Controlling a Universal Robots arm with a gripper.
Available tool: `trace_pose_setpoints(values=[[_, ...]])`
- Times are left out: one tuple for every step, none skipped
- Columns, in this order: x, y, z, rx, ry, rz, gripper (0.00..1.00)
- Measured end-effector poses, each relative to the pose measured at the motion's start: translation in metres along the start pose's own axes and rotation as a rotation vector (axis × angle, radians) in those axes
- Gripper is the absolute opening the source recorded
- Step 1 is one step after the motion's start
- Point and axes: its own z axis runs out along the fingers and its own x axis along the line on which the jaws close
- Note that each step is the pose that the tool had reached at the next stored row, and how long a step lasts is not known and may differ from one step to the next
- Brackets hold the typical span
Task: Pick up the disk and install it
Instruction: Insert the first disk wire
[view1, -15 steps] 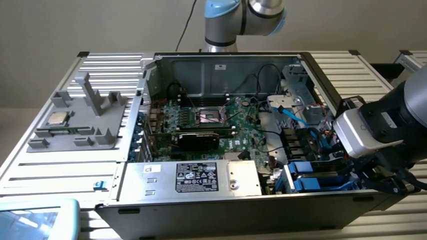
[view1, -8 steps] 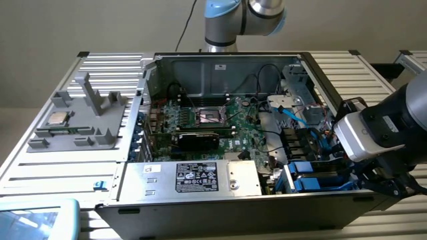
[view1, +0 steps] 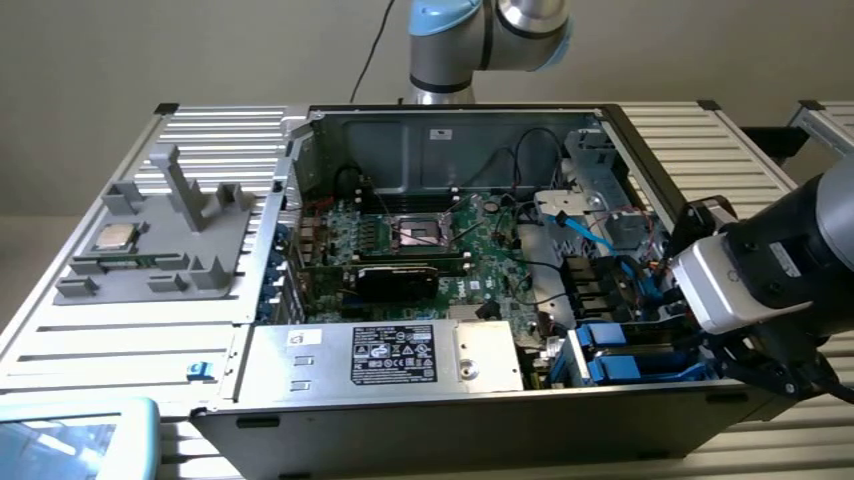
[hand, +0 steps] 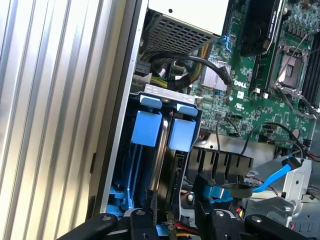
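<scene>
One grey plastic fixture (view1: 160, 235) bearing a small square silver chip (view1: 114, 238) is seen at nine o'clock of the open black metal computer case (view1: 467, 425). The flat silver-grey disk (hand: 181, 135), framed in bright blue plastic, is seated at the case's four o'clock corner. The black gripper (hand: 177, 222) is held at it; whether it is clamped cannot be told.
</scene>
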Motion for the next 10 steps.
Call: trace_pose_setpoints(values=[[0.0006, -0.0002, 0.0001, -0.0003, -0.0018, -0.002, 0.43], [0.0012, -0.0005, 0.0003, -0.0005, -0.0040, -0.004, 0.43], [0.0019, -0.0005, 0.0004, -0.0007, -0.0066, -0.006, 0.43], [0.0025, -0.0006, 0.0004, -0.0008, -0.0093, -0.007, 0.43], [0.0031, -0.0007, 0.0004, -0.0009, -0.0124, -0.009, 0.43], [0.0036, -0.0007, 0.0005, -0.0010, -0.0157, -0.011, 0.43], [0.0040, -0.0007, 0.0005, -0.0012, -0.0196, -0.014, 0.43], [0.0043, -0.0007, 0.0007, -0.0015, -0.0234, -0.017, 0.43], [0.0046, -0.0007, 0.0009, -0.0020, -0.0271, -0.020, 0.43], [0.0048, -0.0008, 0.0010, -0.0028, -0.0302, -0.024, 0.43]])
